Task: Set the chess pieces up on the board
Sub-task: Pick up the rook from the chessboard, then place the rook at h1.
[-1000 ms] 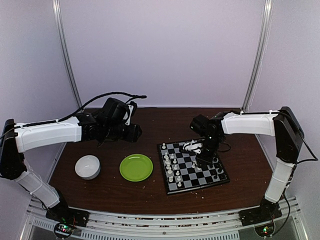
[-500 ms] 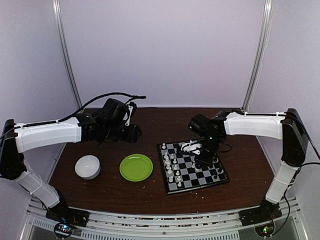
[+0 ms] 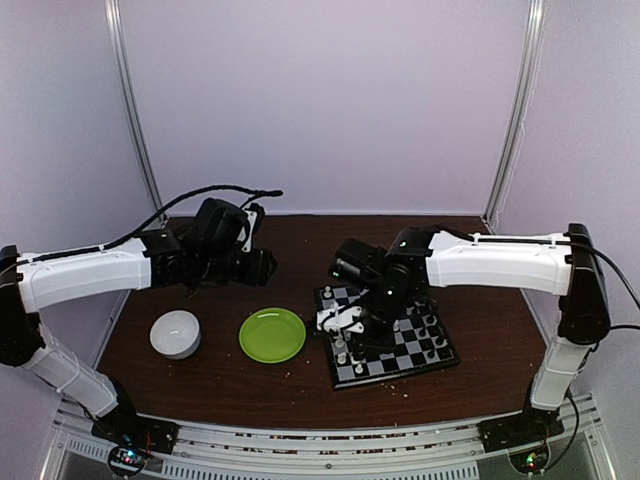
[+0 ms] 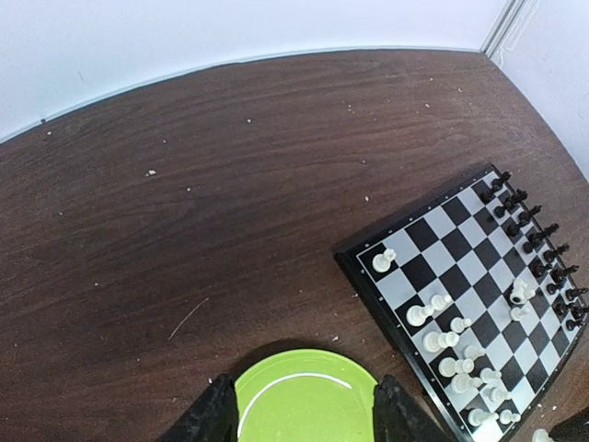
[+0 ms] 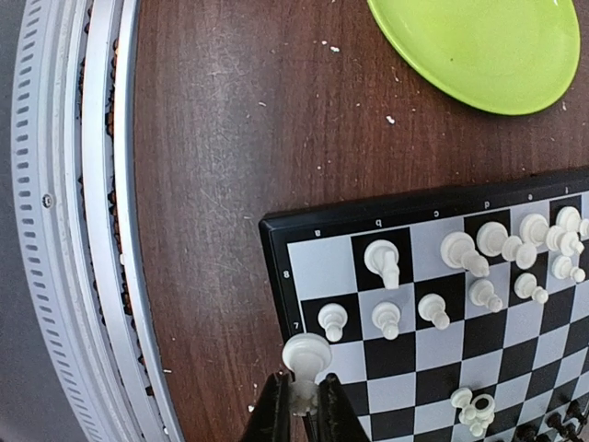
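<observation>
The board (image 3: 386, 366) lies right of centre, also in the left wrist view (image 4: 463, 241) and the right wrist view (image 5: 313, 265). White chess pieces (image 3: 341, 346) stand along its left side (image 4: 442, 337) (image 5: 460, 249). Black pieces (image 3: 433, 336) line its right side (image 4: 538, 241). My right gripper (image 3: 338, 320) (image 5: 302, 405) is shut on a white piece (image 5: 306, 354), held over the board's near edge by the seventh-row mark. My left gripper (image 3: 256, 266) (image 4: 304, 416) is open and empty, held above the far rim of the green plate, left of the board.
A round green plate (image 3: 272, 334) (image 4: 306, 401) (image 5: 479, 46) lies left of the board. A white bowl (image 3: 175, 333) sits further left. Pale crumbs dot the brown table. A metal rail (image 5: 83, 230) runs along the table's near edge.
My right gripper has swung left across the board, from its middle towards its near edge. My left arm has drawn back a little to the left.
</observation>
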Robot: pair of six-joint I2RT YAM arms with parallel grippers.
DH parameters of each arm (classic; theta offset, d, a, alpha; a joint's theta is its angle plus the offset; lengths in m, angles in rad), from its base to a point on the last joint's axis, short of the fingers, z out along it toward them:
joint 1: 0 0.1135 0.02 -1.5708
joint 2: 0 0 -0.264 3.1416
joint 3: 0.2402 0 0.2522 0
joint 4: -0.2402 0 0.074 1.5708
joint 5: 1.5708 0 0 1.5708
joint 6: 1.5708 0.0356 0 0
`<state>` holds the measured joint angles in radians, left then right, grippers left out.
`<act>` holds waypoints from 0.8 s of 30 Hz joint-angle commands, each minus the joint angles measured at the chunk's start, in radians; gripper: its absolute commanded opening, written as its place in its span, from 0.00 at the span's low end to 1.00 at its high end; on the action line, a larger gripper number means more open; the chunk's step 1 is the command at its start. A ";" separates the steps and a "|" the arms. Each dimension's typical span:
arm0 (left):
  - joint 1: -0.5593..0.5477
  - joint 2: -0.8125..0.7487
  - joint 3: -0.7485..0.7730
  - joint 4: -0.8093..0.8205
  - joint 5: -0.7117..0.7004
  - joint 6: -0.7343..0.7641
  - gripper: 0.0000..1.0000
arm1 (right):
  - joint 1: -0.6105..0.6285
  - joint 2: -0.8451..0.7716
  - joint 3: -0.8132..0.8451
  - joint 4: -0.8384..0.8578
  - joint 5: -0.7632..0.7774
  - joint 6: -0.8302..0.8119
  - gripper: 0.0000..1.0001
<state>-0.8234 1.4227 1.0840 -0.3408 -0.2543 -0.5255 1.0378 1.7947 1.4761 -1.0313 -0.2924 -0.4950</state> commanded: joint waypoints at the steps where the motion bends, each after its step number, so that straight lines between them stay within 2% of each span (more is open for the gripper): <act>1: 0.006 -0.038 -0.015 0.016 -0.024 -0.009 0.51 | 0.022 0.073 0.056 -0.047 -0.004 -0.010 0.07; 24: 0.005 -0.018 -0.021 0.027 -0.024 -0.007 0.51 | 0.037 0.224 0.145 -0.064 0.015 0.005 0.08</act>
<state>-0.8234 1.4044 1.0729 -0.3431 -0.2726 -0.5259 1.0691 1.9980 1.5864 -1.0817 -0.2901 -0.4938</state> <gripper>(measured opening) 0.508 0.094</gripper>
